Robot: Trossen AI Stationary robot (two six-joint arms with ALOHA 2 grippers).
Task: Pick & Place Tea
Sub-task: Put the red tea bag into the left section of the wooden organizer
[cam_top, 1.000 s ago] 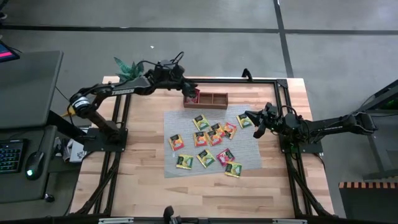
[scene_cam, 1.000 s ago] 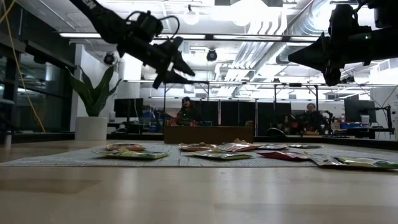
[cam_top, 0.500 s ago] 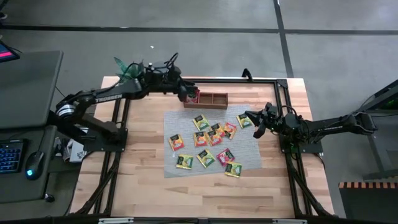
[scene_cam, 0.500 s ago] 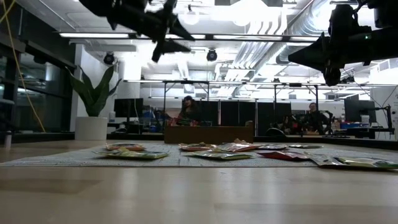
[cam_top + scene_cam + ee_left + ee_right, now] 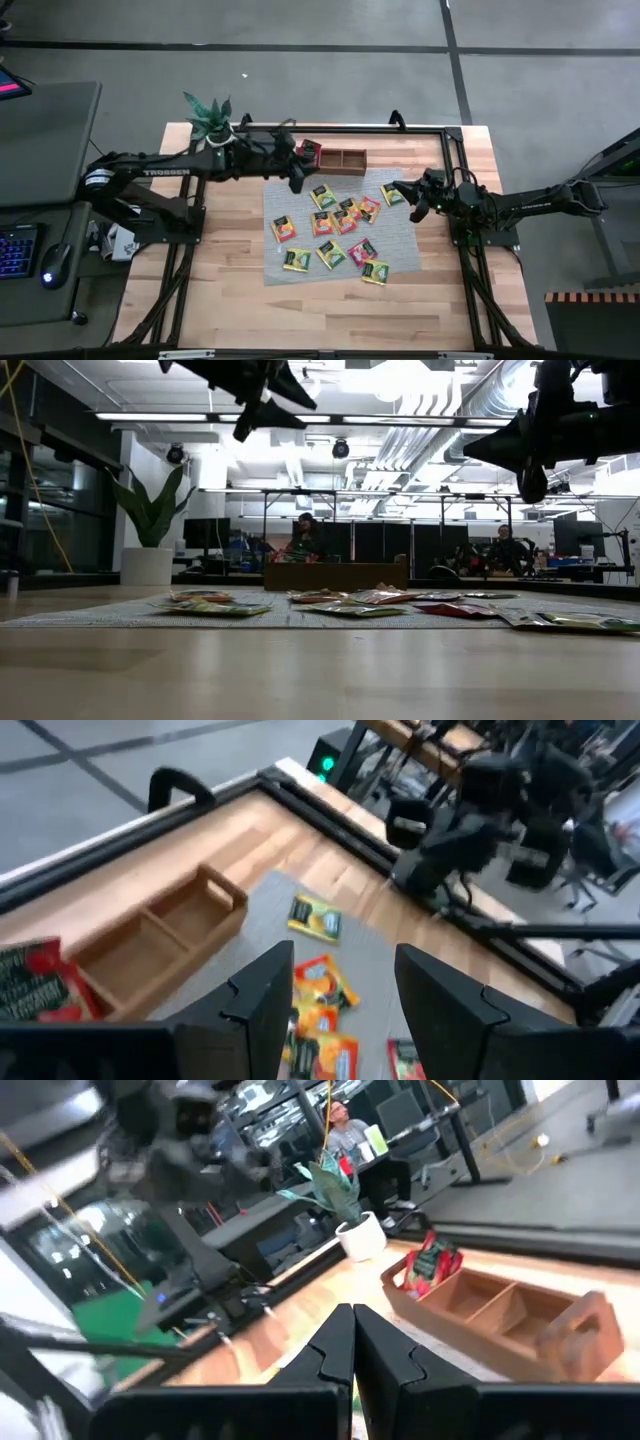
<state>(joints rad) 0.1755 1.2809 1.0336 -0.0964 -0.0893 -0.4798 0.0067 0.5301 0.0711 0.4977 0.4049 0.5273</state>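
Now we hold left tool [image 5: 296, 180] spread, empty, above mat's [image 5: 400, 235] far-left corner | nearest tea sachet [image 5: 322, 196] just beyond it toward centre | right tool [image 5: 413, 210] pressed together, beside mat's right edge | tray [image 5: 340, 160] behind.

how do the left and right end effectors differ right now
The left end effector has its fingers spread with nothing between them; the right end effector is shut, fingers pressed together, also empty. In the high view the left one hangs by the wooden tray at the mat's far-left corner, while the right one sits at the mat's right edge. Both are raised above the tea sachets.
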